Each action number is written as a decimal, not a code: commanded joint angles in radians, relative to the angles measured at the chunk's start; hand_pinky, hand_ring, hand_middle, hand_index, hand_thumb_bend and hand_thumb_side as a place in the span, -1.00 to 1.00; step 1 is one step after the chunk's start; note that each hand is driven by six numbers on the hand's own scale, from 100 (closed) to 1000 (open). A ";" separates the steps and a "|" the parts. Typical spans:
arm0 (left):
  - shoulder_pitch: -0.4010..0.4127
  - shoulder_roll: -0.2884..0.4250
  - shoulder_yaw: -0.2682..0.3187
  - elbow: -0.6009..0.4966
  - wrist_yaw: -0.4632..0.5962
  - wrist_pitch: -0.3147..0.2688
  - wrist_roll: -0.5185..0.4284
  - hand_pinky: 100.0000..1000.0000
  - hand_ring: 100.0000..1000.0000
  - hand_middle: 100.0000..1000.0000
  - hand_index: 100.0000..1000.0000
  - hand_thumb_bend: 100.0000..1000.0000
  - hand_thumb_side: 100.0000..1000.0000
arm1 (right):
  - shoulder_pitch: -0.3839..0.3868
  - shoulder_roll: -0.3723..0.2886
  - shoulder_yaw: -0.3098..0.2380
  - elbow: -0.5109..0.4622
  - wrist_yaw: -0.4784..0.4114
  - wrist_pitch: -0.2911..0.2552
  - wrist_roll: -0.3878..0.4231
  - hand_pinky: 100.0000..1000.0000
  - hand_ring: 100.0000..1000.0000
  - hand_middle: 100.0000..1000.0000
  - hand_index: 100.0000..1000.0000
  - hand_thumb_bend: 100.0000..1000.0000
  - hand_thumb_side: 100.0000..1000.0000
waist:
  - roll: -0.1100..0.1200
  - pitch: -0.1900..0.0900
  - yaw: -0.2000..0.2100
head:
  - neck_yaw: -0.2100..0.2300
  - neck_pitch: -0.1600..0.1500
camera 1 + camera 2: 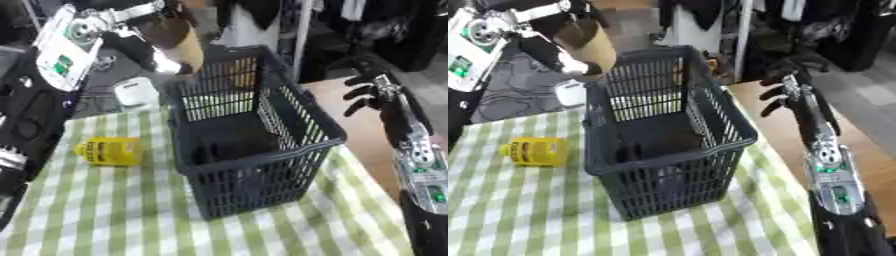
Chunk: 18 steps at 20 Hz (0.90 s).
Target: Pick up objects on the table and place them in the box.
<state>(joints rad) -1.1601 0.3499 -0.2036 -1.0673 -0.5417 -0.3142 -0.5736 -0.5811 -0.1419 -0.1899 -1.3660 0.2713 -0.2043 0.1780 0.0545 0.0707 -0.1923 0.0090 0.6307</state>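
A dark blue slatted basket [262, 185] stands on the green checked tablecloth [105, 210]. My left hand [150, 20] comes in from the upper left and is shut on a brown paper cup [182, 46]. The cup is tilted and hangs over the basket's far left corner. A yellow container [109, 151] lies on its side on the cloth, left of the basket. Something dark and brownish lies at the bottom of the basket; I cannot make it out. My right hand [780, 92] hovers open to the right of the basket, holding nothing.
A white rounded object [136, 92] sits just beyond the cloth's far edge, behind the yellow container. Bare wooden tabletop [328, 92] shows to the right of the basket. Black equipment crowds the left edge.
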 commanded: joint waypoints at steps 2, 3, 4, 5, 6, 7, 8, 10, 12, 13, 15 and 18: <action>0.000 -0.036 -0.034 0.011 -0.011 -0.036 -0.033 -0.37 -0.30 -0.17 0.28 -0.52 -1.00 | -0.020 0.000 0.018 0.003 -0.006 -0.012 0.024 -0.27 0.07 0.17 0.39 -1.00 0.28 | -0.006 -0.028 -0.005 | 0.003 -0.014; 0.006 -0.047 -0.040 0.026 -0.021 -0.046 -0.050 -0.37 -0.30 -0.17 0.28 -0.52 -1.00 | -0.020 0.001 0.023 0.007 -0.007 -0.015 0.032 -0.27 0.07 0.17 0.39 -1.00 0.28 | -0.007 -0.028 -0.006 | 0.003 -0.012; 0.012 -0.055 -0.045 0.041 -0.028 -0.057 -0.066 -0.35 -0.29 -0.16 0.30 -0.50 -1.00 | -0.020 0.002 0.028 0.011 -0.009 -0.019 0.039 -0.27 0.07 0.17 0.39 -1.00 0.28 | -0.006 -0.028 -0.008 | 0.002 -0.013; 0.017 -0.061 -0.048 0.052 -0.034 -0.068 -0.078 -0.35 -0.29 -0.16 0.30 -0.50 -1.00 | -0.020 0.002 0.030 0.013 -0.011 -0.021 0.044 -0.27 0.07 0.17 0.39 -1.00 0.28 | -0.006 -0.028 -0.008 | 0.001 -0.013; 0.022 -0.066 -0.051 0.060 -0.036 -0.081 -0.088 -0.02 -0.02 0.05 0.50 -0.11 -0.64 | -0.019 0.003 0.033 0.015 -0.012 -0.023 0.049 -0.27 0.06 0.15 0.38 -1.00 0.30 | -0.005 -0.027 -0.009 | -0.002 -0.015; 0.028 -0.068 -0.053 0.064 -0.033 -0.096 -0.093 -0.02 -0.02 0.05 0.50 -0.11 -0.64 | -0.018 0.003 0.035 0.017 -0.013 -0.024 0.054 -0.27 0.06 0.15 0.38 -1.00 0.30 | -0.005 -0.027 -0.008 | -0.005 -0.016; 0.030 -0.069 -0.053 0.064 -0.030 -0.110 -0.091 0.33 0.35 0.42 0.69 0.47 0.17 | -0.017 0.002 0.036 0.019 -0.013 -0.025 0.058 -0.28 0.06 0.14 0.38 -1.00 0.30 | -0.004 -0.027 -0.008 | -0.007 -0.016; 0.035 -0.066 -0.051 0.052 -0.035 -0.139 -0.055 0.62 0.63 0.69 0.84 0.90 0.74 | -0.016 0.002 0.038 0.022 -0.014 -0.027 0.064 -0.28 0.06 0.14 0.38 -1.00 0.30 | -0.004 -0.026 -0.007 | -0.009 -0.016; 0.037 -0.062 -0.047 0.042 -0.049 -0.156 0.009 0.76 0.76 0.82 0.90 0.96 0.93 | -0.017 0.003 0.038 0.022 -0.015 -0.029 0.067 -0.27 0.06 0.14 0.38 -1.00 0.29 | -0.004 -0.026 -0.006 | -0.011 -0.017; 0.037 -0.059 -0.042 0.034 -0.059 -0.158 0.052 0.76 0.76 0.82 0.90 0.96 0.93 | -0.018 0.002 0.037 0.023 -0.014 -0.030 0.067 -0.27 0.06 0.14 0.38 -1.00 0.29 | -0.005 -0.026 -0.005 | -0.012 -0.018; 0.035 -0.050 -0.037 0.018 -0.081 -0.158 0.130 0.84 0.84 0.91 0.95 0.84 1.00 | -0.019 0.001 0.036 0.025 -0.014 -0.030 0.066 -0.27 0.06 0.14 0.38 -1.00 0.29 | -0.006 -0.026 -0.002 | -0.012 -0.017; 0.036 -0.034 -0.031 -0.004 -0.112 -0.153 0.226 0.92 0.93 0.99 1.00 0.75 1.00 | -0.019 -0.002 0.034 0.027 -0.013 -0.031 0.065 -0.28 0.06 0.14 0.38 -1.00 0.29 | -0.007 -0.025 0.003 | -0.010 -0.015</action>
<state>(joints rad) -1.1066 0.2829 -0.2482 -1.0455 -0.6406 -0.4682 -0.3886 -0.5810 -0.1316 -0.1535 -1.3299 0.2628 -0.2329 0.2423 0.0542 0.0707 -0.1901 -0.0012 0.6227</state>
